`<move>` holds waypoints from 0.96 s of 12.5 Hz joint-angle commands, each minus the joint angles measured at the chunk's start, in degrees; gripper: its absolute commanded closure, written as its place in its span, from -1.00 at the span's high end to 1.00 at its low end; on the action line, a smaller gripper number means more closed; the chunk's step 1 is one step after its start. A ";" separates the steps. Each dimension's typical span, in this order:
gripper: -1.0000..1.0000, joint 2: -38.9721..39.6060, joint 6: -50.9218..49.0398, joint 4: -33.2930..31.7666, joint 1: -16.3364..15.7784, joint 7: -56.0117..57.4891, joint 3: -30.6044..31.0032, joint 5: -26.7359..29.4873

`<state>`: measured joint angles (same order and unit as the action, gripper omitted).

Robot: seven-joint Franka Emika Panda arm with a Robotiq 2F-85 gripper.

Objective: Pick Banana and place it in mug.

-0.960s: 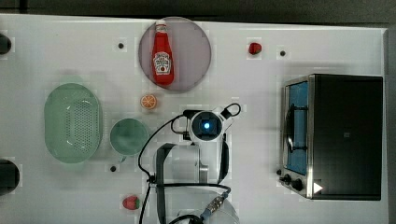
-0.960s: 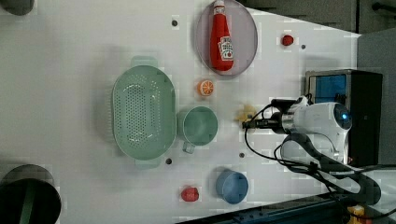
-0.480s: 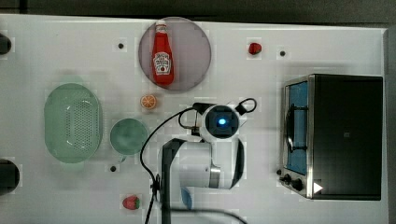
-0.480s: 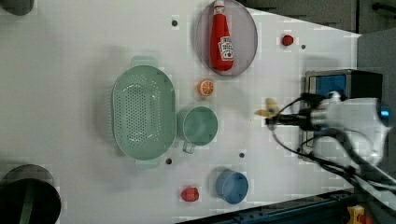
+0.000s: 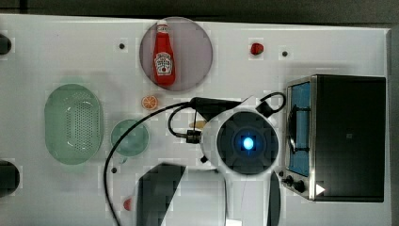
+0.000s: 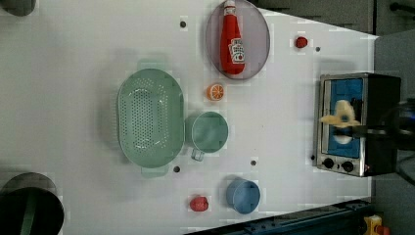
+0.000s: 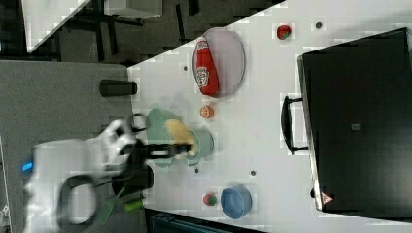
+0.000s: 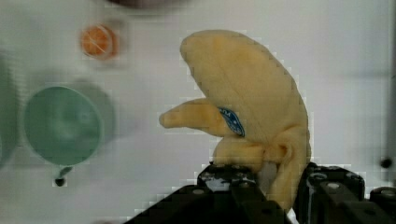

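Pale yellow plush banana (image 8: 252,107) pinched in my tool (image 8: 275,184), lifted clear of the white counter (image 5: 56,52); carry to the pale green round mug (image 8: 62,125) remains.

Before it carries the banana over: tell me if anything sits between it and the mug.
Nothing visible does. The gripper holds the banana above bare table; the mug stands open-topped, with the orange slice and perforated basket off to its sides.
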<state>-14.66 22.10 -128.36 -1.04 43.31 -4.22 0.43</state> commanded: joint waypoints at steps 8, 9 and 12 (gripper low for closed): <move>-0.46 -0.43 -0.63 -2.17 -3.68 -37.16 23.55 8.82; -0.46 -0.25 2.85 -3.69 -3.68 -39.78 25.20 8.82; -0.46 3.21 13.31 -8.42 -3.65 -47.58 27.51 8.82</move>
<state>-12.54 32.23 -135.97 -5.54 4.85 25.16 9.78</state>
